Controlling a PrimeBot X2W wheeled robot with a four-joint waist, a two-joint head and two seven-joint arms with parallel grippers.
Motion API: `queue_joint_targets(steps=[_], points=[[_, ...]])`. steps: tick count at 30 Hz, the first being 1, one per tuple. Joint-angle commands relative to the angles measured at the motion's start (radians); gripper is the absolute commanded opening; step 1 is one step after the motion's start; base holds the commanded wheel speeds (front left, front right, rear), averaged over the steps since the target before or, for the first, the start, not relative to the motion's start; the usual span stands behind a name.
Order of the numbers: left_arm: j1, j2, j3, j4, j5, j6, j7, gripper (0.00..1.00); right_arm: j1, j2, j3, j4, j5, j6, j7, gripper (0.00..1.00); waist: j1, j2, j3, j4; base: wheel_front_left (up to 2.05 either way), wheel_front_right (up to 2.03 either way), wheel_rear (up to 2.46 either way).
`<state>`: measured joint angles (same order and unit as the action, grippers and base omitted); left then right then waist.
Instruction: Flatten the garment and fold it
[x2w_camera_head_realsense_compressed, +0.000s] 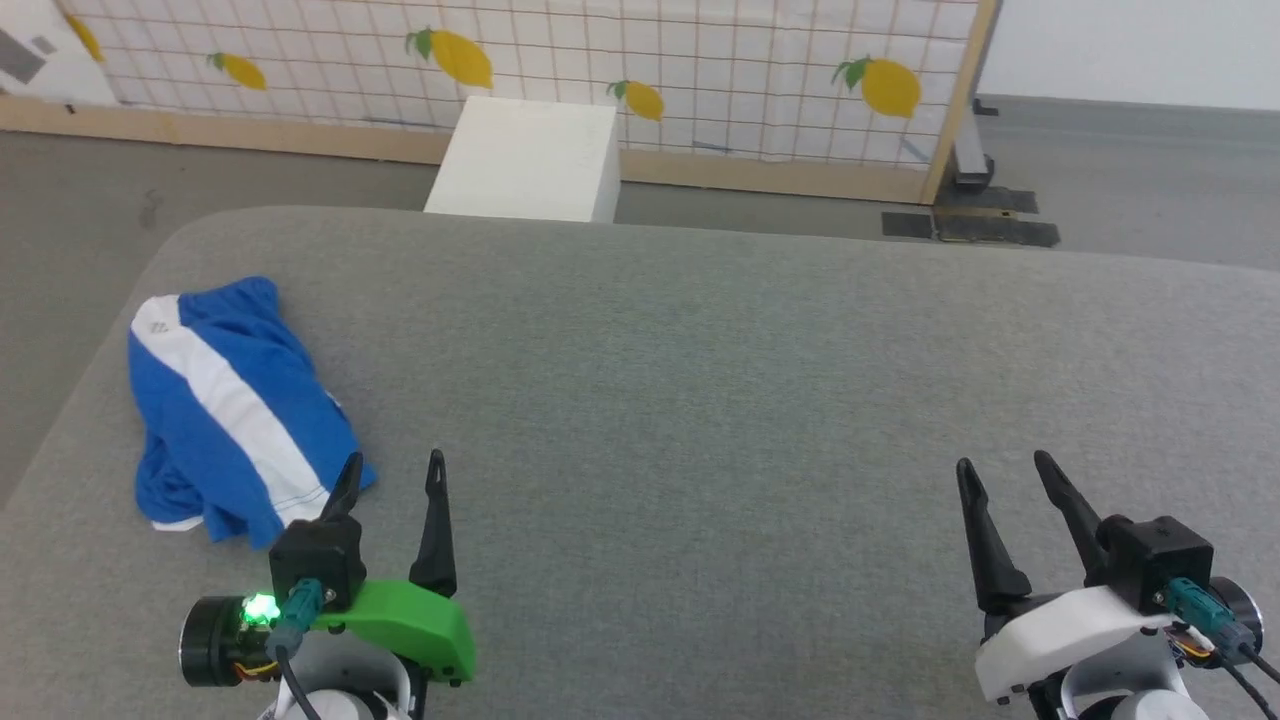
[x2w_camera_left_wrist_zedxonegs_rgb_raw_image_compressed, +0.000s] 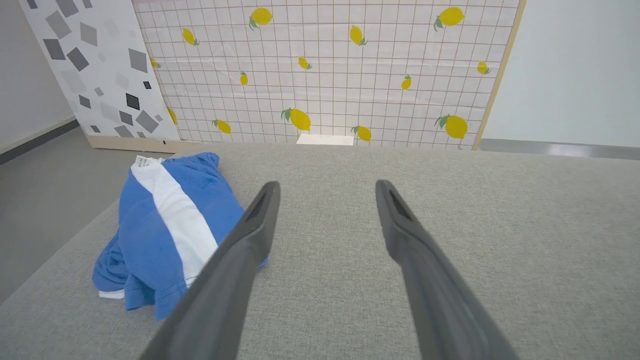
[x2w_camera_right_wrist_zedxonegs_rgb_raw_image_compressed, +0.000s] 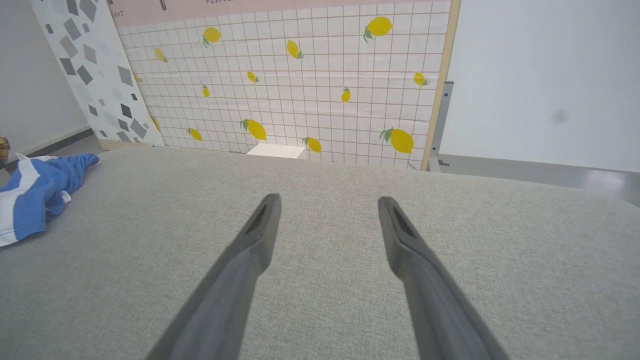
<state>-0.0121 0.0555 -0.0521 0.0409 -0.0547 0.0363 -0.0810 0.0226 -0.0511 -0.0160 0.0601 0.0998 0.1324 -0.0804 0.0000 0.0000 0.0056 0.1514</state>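
Observation:
The garment (x2w_camera_head_realsense_compressed: 232, 410) is a bright blue pair of shorts with a broad white stripe, lying bunched up near the left edge of the grey padded table (x2w_camera_head_realsense_compressed: 700, 400). In the left wrist view the garment (x2w_camera_left_wrist_zedxonegs_rgb_raw_image_compressed: 165, 225) lies left of the fingers; in the right wrist view the garment (x2w_camera_right_wrist_zedxonegs_rgb_raw_image_compressed: 35, 192) lies at the far left. My left gripper (x2w_camera_head_realsense_compressed: 394, 473) hovers open just right of the garment's near end, nothing between its fingers. My right gripper (x2w_camera_head_realsense_compressed: 1003, 468) stands open at the lower right, far from the cloth. The left gripper (x2w_camera_left_wrist_zedxonegs_rgb_raw_image_compressed: 325, 192) and right gripper (x2w_camera_right_wrist_zedxonegs_rgb_raw_image_compressed: 327, 205) both show wide-spread fingers.
A white box (x2w_camera_head_realsense_compressed: 525, 160) stands on the floor behind the table's far edge. A lemon-print grid panel (x2w_camera_head_realsense_compressed: 600, 60) with a wooden frame closes off the back. Grey floor lies beyond the table's rounded left corner.

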Motion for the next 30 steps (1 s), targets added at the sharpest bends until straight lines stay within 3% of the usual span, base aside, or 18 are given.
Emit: queue_joint_targets(steps=[1, 30], points=[[0.009, -0.002, -0.005, 0.003, -0.019, 0.006, -0.010, 1.00, 0.014, 0.000, -0.002, 0.007, 0.015, -0.001, -0.011, 1.00, 0.0000, 0.0000, 0.001, 0.024, 0.00, 0.00, 0.00], [0.016, -0.003, -0.037, 0.019, -0.053, 0.038, -0.069, 1.00, 0.020, 0.001, -0.013, 0.057, 0.075, -0.001, -0.071, 1.00, 0.0000, 0.0000, 0.013, 0.166, 0.00, 0.00, 0.00]])
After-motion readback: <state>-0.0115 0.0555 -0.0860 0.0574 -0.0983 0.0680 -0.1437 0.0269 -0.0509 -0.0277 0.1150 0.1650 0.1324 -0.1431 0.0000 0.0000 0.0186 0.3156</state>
